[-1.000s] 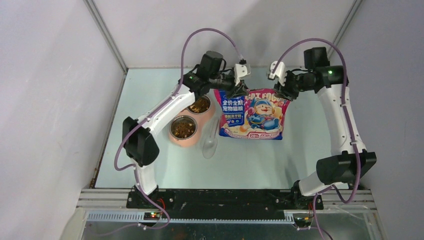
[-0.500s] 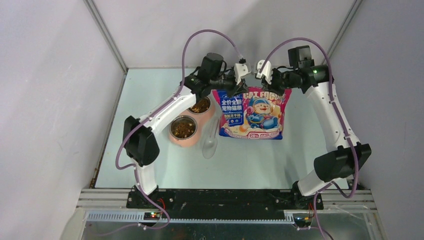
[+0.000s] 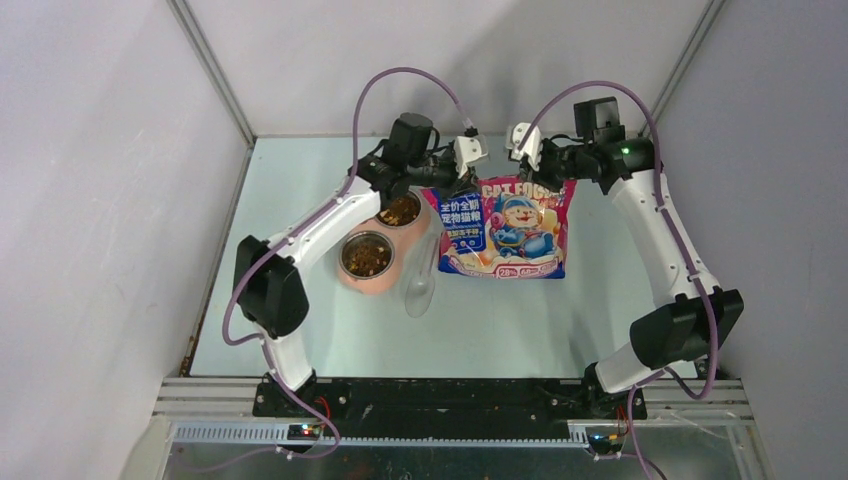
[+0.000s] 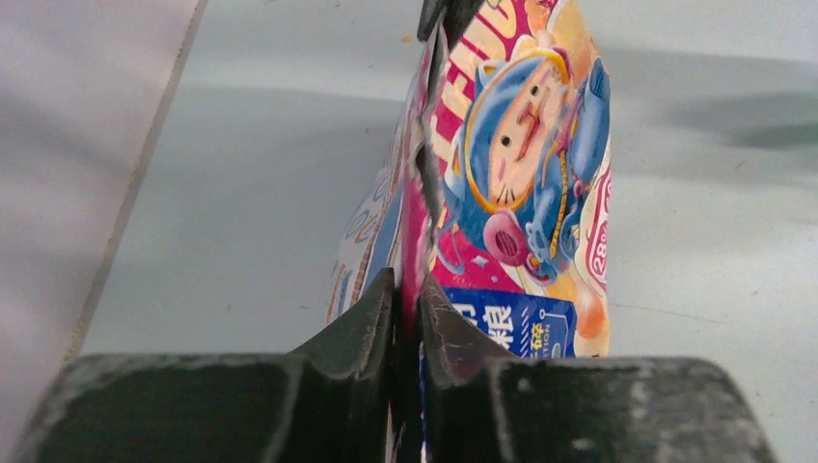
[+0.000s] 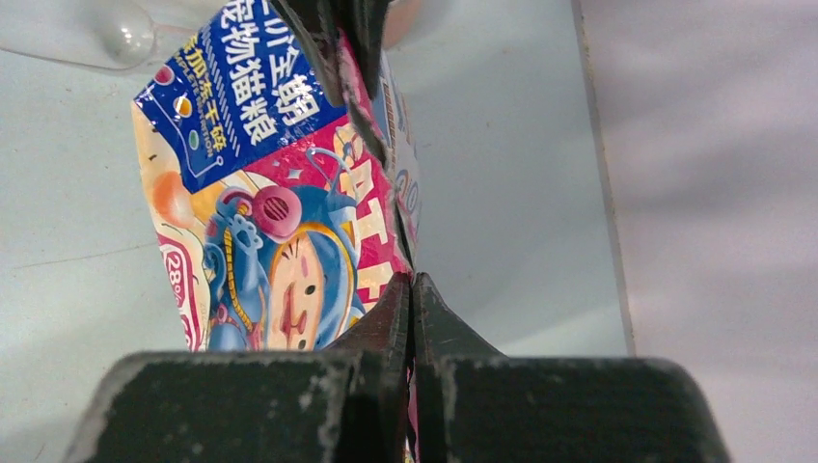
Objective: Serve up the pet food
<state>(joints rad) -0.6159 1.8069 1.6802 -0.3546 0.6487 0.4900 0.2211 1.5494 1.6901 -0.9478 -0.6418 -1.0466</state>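
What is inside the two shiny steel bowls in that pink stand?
Small dark-brown dry kibble pellets lie in the near round steel bowl and in the far round steel bowl. The white left arm hides part of the far one; pellets cover both bottoms.

Pale mint-green flat surface. Toward its left side, a pink rounded double-bowl feeder. Just beside the feeder's right flank, a translucent plastic scoop, cup end toward the near edge. Right of the scoop, a pink-white-blue printed bag, lower edge down at the surface, contact unclear.
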